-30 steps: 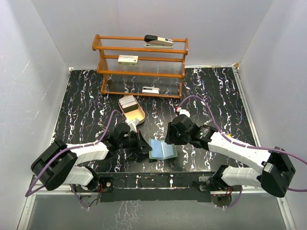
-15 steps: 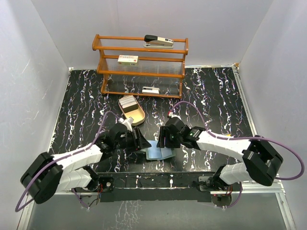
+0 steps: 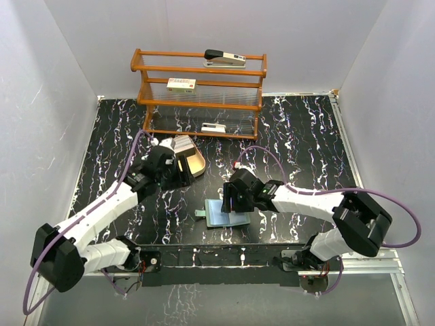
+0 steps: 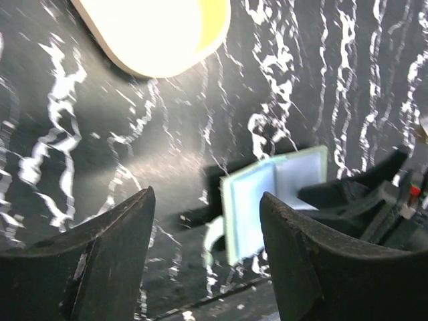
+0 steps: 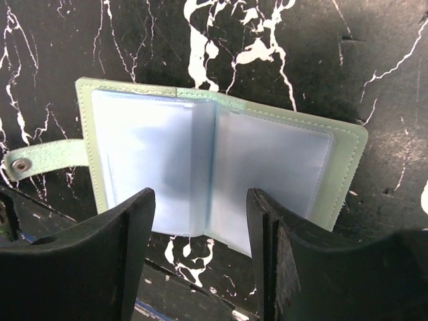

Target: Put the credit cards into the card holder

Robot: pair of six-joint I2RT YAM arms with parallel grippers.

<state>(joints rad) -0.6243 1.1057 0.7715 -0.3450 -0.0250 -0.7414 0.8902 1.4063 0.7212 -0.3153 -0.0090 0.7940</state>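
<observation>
Away from the holder (image 3: 225, 216) the left jaws have swung toward the cards (image 3: 181, 144), spread and empty, likely to fetch one. The holder lies open, pockets up, near the middle of the table's (image 3: 306, 136) near edge. The right jaws hang spread over it, gripping nothing, perhaps to keep it flat. The cards sit stacked in the tray (image 3: 202, 163), toward the far edge.

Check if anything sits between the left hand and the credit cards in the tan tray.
Nothing visible does. The left hand, jaws open, is right beside the tan tray, and the credit cards lie uncovered at the tray's far end.
</observation>
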